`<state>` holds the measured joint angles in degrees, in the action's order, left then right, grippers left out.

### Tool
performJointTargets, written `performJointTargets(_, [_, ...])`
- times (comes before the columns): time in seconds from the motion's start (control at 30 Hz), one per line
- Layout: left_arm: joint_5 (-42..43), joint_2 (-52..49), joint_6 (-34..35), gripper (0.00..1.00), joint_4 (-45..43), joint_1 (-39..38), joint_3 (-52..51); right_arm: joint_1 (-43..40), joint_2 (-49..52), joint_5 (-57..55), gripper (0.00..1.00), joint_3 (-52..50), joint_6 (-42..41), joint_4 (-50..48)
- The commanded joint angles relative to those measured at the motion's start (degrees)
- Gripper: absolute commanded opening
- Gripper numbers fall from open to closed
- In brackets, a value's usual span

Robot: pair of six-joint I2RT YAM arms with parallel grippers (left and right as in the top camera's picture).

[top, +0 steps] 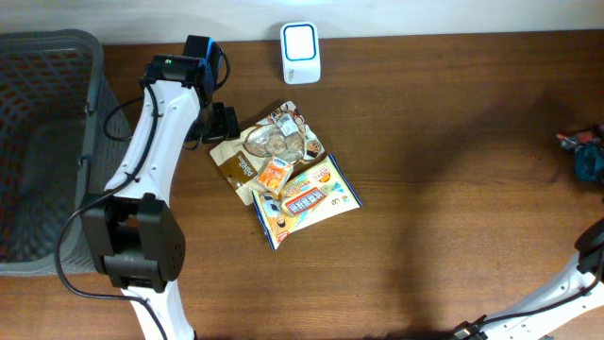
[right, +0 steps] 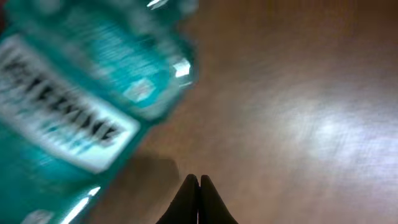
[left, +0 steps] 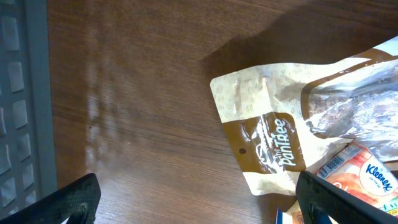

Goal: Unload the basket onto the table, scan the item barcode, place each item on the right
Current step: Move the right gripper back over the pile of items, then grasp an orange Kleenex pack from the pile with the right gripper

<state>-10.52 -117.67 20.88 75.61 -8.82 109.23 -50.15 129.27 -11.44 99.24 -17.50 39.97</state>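
Scan not begun. Left gripper (left: 202,202) wide apart, empty, over brown packet (left: 273,149); right gripper (right: 199,193) pinched together, empty, near teal bottle (right: 74,112). Scanner (top: 300,53) unused; pickup pending.

The brown wooden table (top: 453,142) carries a white box-shaped device (top: 300,52) near its far edge, a beige-brown pouch (top: 243,161) and a colourful flat packet (top: 316,196) overlapping near the middle, a grey mesh basket (top: 47,57) at the left side and a teal object (top: 590,162) at the right edge.

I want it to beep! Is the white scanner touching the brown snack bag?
Apart. Overhead view shows bare table between the scanner and the brown snack bag.
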Motion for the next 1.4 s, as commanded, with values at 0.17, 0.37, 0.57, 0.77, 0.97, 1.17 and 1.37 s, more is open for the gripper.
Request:
performJointTargets(0.17, [0.2, -0.1, 1.0, 0.99, 0.0, 0.0, 0.1, -0.5, 2.7, -4.1, 0.04, -0.3, 0.5, -6.9])
performJointTargets(0.37, [0.2, -0.1, 1.0, 0.99, 0.0, 0.0, 0.1, -0.4, 2.7, 7.5, 0.04, -0.2, 2.5, -12.9])
performJointTargets(0.57, [0.2, -0.1, 1.0, 0.99, 0.0, 0.0, 0.1, -0.4, 2.5, 15.5, 0.04, -0.2, 5.1, -13.2])
performJointTargets(0.77, [0.2, -0.1, 1.0, 0.99, 0.0, 0.0, 0.1, 0.7, -7.9, 15.6, 0.21, 0.3, 4.6, -10.5])
performJointTargets(0.97, [0.2, -0.1, 1.0, 0.99, 0.0, 0.0, 0.1, 10.1, -19.8, 36.7, 0.59, 0.3, 4.6, -4.8])
performJointTargets(1.17, [0.2, -0.1, 1.0, 0.99, 0.0, 0.0, 0.1, 34.2, -19.4, 51.3, 1.00, 0.3, 4.6, 4.8])
performJointTargets(1.37, [0.2, -0.1, 1.0, 0.99, 0.0, 0.0, 0.1, 59.2, -17.1, 39.5, 0.99, 0.3, -1.7, 4.5])
